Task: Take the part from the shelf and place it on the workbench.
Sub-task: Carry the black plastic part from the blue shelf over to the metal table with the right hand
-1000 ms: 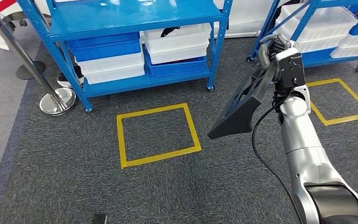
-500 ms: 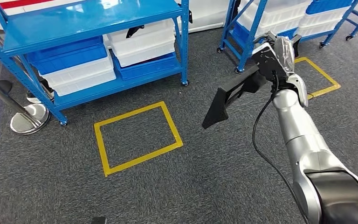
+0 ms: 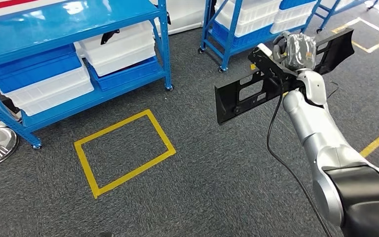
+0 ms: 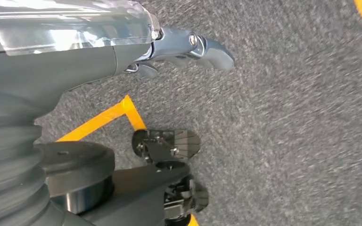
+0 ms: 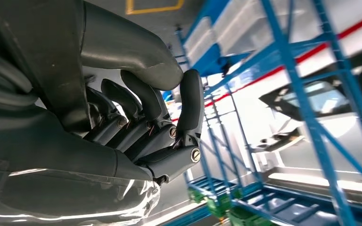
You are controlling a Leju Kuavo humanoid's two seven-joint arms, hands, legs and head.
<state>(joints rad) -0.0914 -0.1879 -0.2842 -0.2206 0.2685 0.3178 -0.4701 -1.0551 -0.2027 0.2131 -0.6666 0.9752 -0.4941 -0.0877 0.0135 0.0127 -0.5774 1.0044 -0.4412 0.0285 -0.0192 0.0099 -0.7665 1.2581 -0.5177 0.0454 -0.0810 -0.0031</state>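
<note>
Grey carpet (image 3: 217,187) marked with a yellow taped rectangle (image 3: 124,151) covers the floor, and blue shelves (image 3: 69,29) stacked with white and blue bins (image 3: 49,89) stand along the far side. No workbench can be made out among what is seen.

A long black part (image 3: 242,96) is held up in front of the body by the right hand (image 3: 291,52), at the end of the raised silver arm (image 3: 316,128). The fingers (image 5: 151,117) are curled tightly around the part, as seen in the right wrist view. The part's long axis runs roughly level and crosswise, one end reaching out to the left of the hand and the other past it to the right, so it is gripped near its middle.

The left hand (image 4: 188,47) hangs low over the carpet, its fingers open with nothing in them.

The carry appears to be under way, and the placing would fall to the right hand alone, with the long part needing clearance on both sides.
</note>
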